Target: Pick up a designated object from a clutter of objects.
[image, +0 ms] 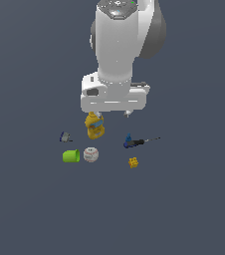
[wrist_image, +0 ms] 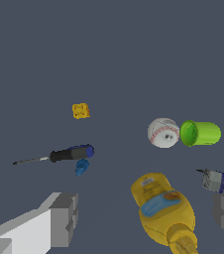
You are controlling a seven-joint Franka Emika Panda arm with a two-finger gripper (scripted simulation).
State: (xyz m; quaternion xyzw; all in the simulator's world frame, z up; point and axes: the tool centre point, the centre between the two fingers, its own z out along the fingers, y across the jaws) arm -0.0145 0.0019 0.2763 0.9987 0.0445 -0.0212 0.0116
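The designated object (wrist_image: 82,167) is a tiny dark blue tapered piece lying right beside the blue end of the screwdriver's handle (wrist_image: 67,154); in the exterior view it (image: 128,139) shows at the left end of the screwdriver (image: 143,141). My gripper (image: 113,112) hangs open above the clutter, over the yellow bottle (image: 94,126), with nothing held. In the wrist view both grey fingers (wrist_image: 62,218) stand wide apart, with the yellow bottle (wrist_image: 163,211) showing between them. The dark blue piece lies off to the side of the fingers, apart from them.
A white baseball (wrist_image: 163,132) lies beside a lime green cup (wrist_image: 200,133) lying on its side. A grey-blue clamp-like bit (wrist_image: 213,180) sits near one finger. A tiny yellow brick (wrist_image: 81,110) lies beyond the screwdriver. The floor is plain dark grey.
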